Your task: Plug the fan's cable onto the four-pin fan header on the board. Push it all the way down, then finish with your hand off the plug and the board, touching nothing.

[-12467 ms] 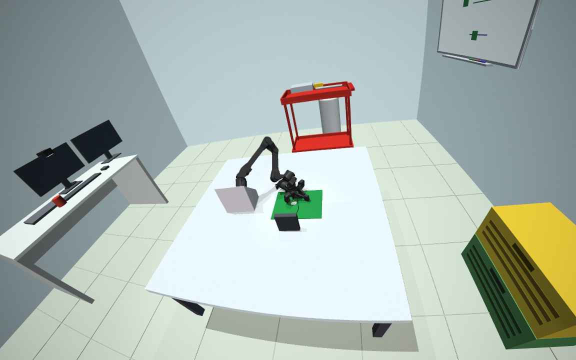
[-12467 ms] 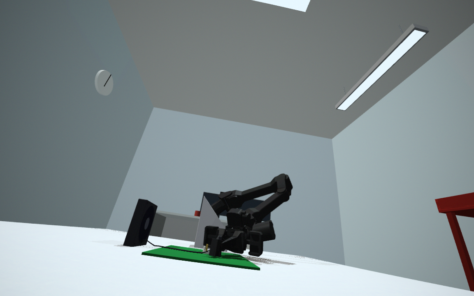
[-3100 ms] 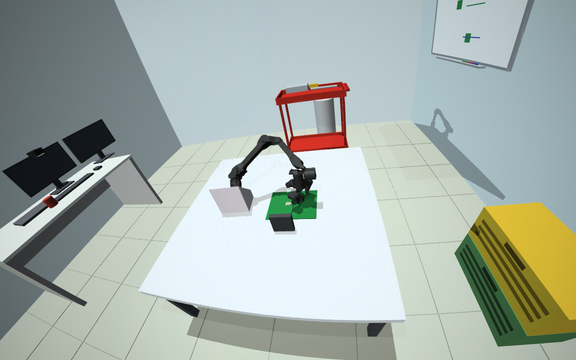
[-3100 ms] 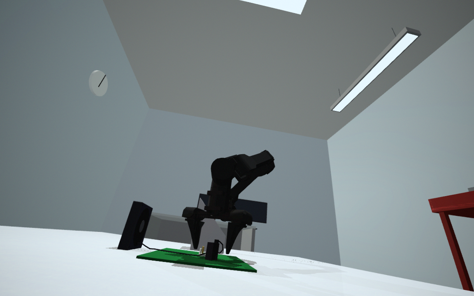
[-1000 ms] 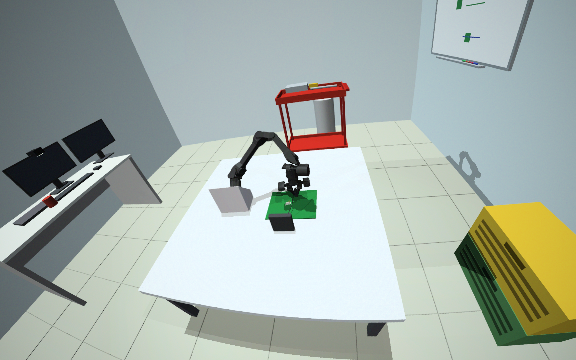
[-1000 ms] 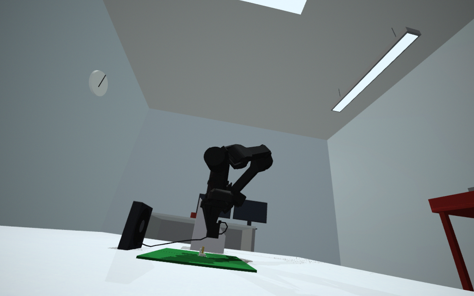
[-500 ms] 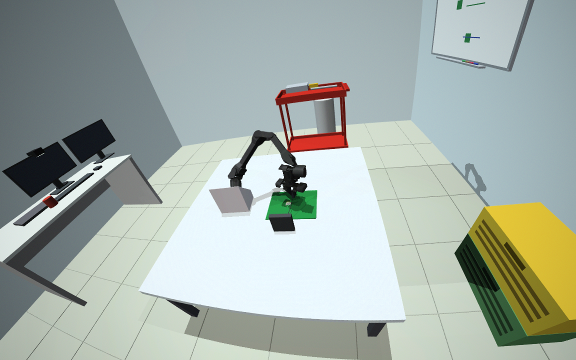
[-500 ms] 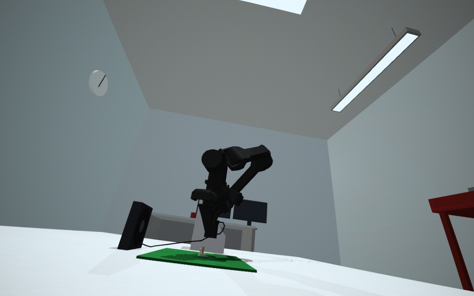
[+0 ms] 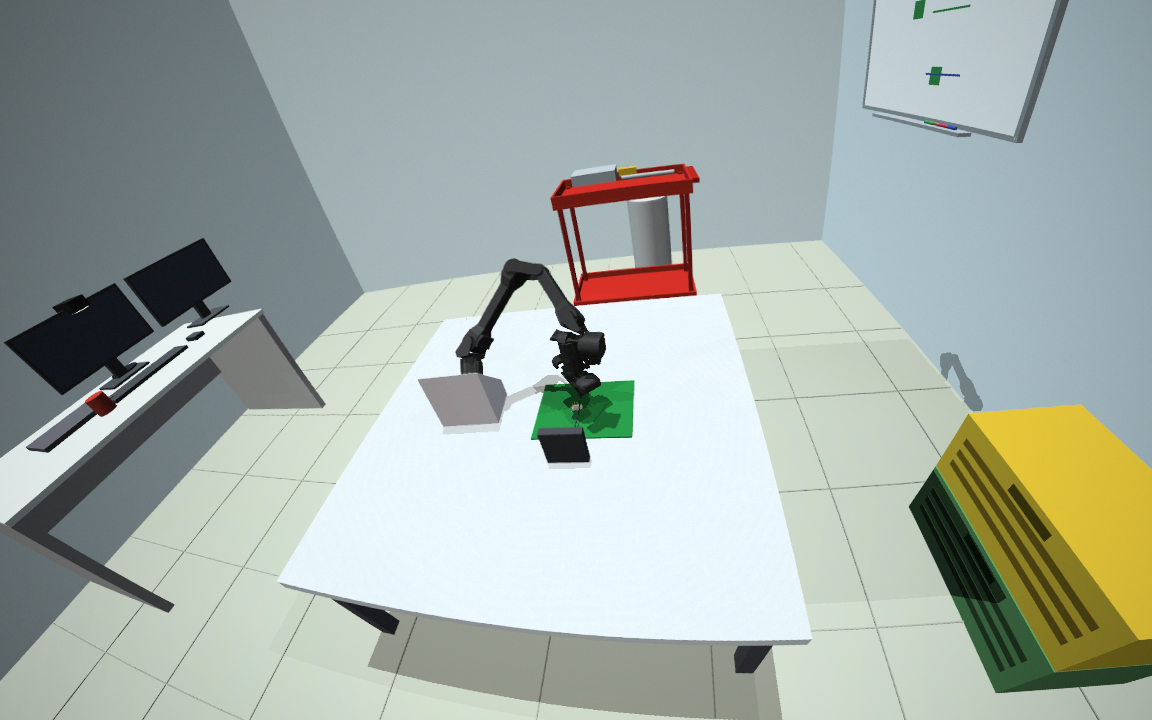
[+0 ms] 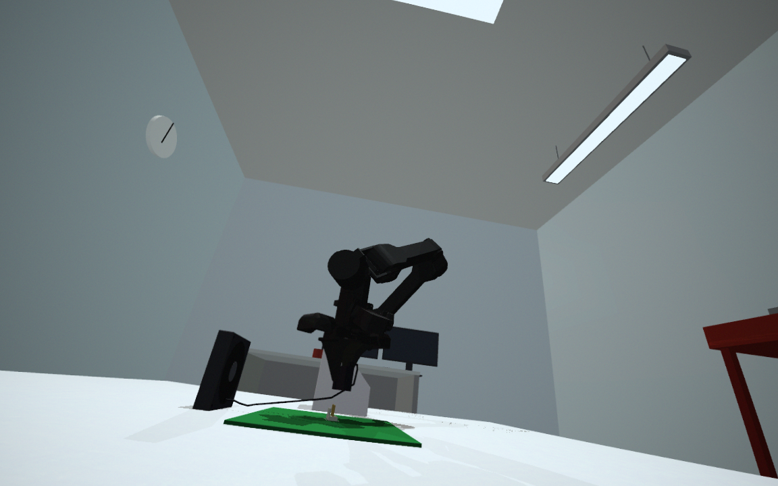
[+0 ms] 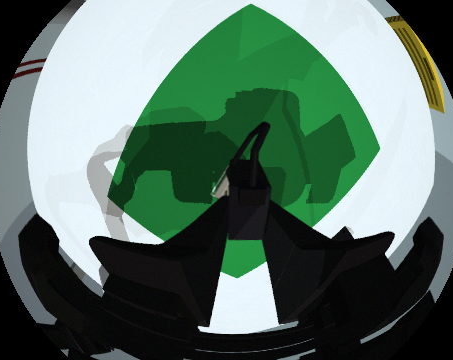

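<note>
Gripper (image 10: 341, 383) clenched on the plug (image 11: 248, 188), hovering above the header (image 10: 331, 414): square it up, then press straight down.
</note>
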{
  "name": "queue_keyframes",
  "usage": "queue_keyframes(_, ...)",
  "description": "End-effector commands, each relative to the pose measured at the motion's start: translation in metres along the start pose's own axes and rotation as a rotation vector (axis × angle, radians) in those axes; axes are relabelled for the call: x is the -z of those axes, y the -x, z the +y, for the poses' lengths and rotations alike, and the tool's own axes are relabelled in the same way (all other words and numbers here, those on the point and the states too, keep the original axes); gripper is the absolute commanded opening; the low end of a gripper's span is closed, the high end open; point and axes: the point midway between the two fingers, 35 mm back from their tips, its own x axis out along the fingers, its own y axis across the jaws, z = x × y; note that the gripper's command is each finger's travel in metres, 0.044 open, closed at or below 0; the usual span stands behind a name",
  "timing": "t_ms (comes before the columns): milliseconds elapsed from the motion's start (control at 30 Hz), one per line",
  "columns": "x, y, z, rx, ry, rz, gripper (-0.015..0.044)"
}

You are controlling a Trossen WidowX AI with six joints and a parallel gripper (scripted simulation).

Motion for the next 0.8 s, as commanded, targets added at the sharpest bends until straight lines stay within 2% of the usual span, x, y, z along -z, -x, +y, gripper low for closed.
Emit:
queue_keyframes(0, 0.005, 0.0, 0.003, 0.001, -0.123, 0.002, 0.0)
queue_keyframes(400, 0.018, -0.002, 0.01, 0.001, -0.506, 0.002, 0.0)
queue_keyframes(767, 0.024, 0.0, 0.014, 0.001, -0.527, 0.003, 0.0)
